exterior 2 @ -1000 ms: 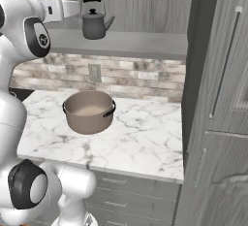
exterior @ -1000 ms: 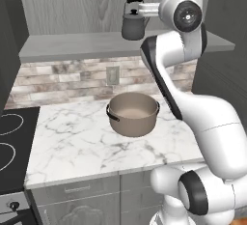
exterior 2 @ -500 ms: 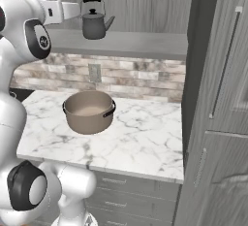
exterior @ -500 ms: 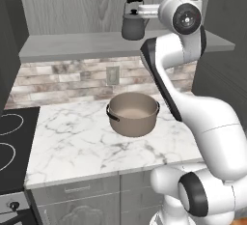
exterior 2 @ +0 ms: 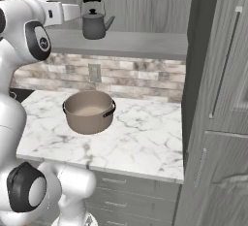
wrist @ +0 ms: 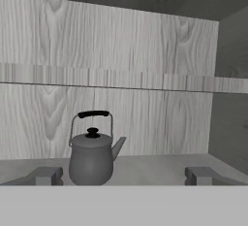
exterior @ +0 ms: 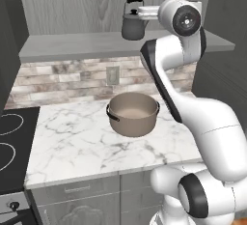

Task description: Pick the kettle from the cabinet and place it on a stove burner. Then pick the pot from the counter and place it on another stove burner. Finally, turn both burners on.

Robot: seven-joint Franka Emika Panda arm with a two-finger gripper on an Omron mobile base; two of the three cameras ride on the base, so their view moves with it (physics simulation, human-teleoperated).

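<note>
The arm's lowered slightly since before; hand (wrist: pixel 123 175) hangs wide open, level with the kettle (wrist: pixel 91 151) on the cabinet (exterior: pixel 96 45) shelf, lined up to grab.

The kettle (wrist: pixel 91 157) looks like dull dark grey metal with a soft sheen, its arched handle (wrist: pixel 94 115) matt black. The cabinet (wrist: pixel 121 60) behind it is pale grey wood with bold streaked grain, and its shelf (exterior: pixel 87 45) is flat, smooth matt grey. The pot (exterior: pixel 133 113) has a smooth tan-brown outside, a paler inside and small black side handles. The counter (exterior: pixel 82 147) is polished-looking white marble with grey veins; the drawer fronts (exterior 2: pixel 121 191) below are grey wood grain. Rough brown and grey stone bricks form the wall (exterior: pixel 62 77) at the pot's 11 o'clock. The stovetop (exterior: pixel 12 142) is glossy black glass. The arm (exterior: pixel 202 122) is smooth glossy white plastic.
</note>
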